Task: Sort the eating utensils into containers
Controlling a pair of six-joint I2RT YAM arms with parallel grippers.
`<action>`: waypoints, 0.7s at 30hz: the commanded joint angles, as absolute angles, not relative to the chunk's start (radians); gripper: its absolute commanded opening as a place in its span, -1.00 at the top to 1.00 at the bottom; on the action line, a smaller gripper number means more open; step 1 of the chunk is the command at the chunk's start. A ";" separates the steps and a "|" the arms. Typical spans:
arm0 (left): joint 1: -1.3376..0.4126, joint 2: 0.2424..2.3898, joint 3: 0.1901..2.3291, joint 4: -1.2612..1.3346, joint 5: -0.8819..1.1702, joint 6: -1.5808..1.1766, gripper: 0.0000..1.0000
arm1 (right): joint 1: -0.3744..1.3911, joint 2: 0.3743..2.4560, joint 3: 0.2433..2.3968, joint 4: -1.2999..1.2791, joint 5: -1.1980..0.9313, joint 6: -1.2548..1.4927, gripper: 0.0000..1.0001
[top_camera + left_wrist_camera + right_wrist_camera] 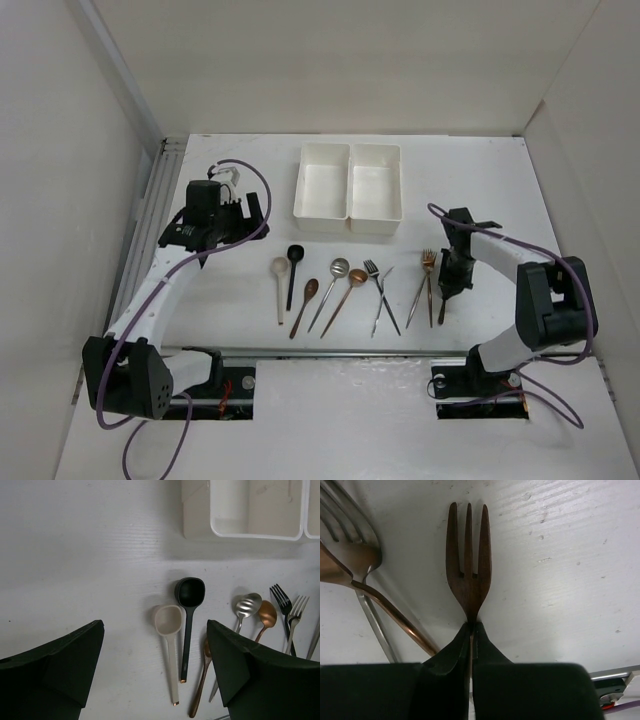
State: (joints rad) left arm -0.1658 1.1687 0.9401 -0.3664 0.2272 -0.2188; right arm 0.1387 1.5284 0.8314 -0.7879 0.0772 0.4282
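Where two bins (322, 186) stand, five spoons (280, 268), five forks (371, 267) lie.

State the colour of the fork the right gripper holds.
Dark brown fork; right wrist view.

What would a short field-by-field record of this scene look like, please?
containers: pair of white rectangular plastic bins, side by side, nothing visible inside
left gripper: open, holding nothing
right gripper: shut on the neck of the dark brown three-tined fork
nearest the left gripper: cream-white long-handled spoon and black long-handled spoon, lying side by side on the table
beside the held fork: copper-toned fork, on the table
utensils sorted: none
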 commanded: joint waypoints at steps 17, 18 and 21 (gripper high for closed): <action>-0.233 1.273 0.945 -0.399 0.250 -0.222 -0.05 | 0.397 1.626 1.563 -0.586 0.382 0.342 1.00; -0.251 1.290 0.959 -0.411 0.201 -0.241 -0.05 | 0.406 1.685 1.607 -0.572 0.329 0.342 1.00; -0.317 1.347 0.969 -0.443 0.153 -0.261 -0.05 | 0.420 1.896 1.785 -0.586 0.302 0.342 1.00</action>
